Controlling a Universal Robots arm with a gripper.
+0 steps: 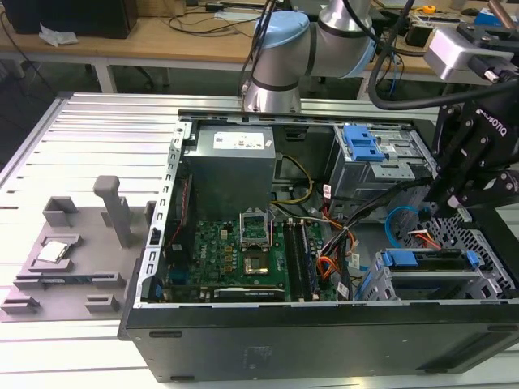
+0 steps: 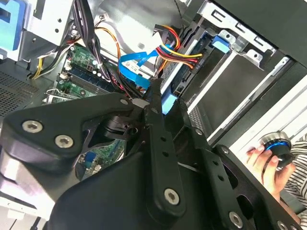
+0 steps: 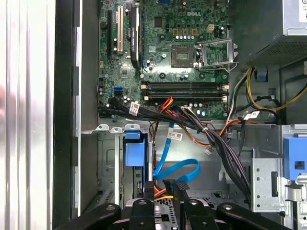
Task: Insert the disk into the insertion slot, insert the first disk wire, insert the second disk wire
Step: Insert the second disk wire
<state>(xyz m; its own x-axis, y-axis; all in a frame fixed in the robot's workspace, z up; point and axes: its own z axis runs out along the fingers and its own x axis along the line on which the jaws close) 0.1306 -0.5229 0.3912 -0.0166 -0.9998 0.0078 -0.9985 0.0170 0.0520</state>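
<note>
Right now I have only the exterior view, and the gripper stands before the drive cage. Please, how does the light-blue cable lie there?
Observer: In the first wrist view the second disk wire makes a flat loop, and the gripper appears right next to it.
Operator: And the other wire?
Observer: In the second wrist view the first disk wire runs across to the blue-framed side of the disk. Whether it is plugged in I cannot tell.
Operator: Is somebody nearby?
Observer: Yes. In the second wrist view a person's hand holds a round blue-ringed knob.
</note>
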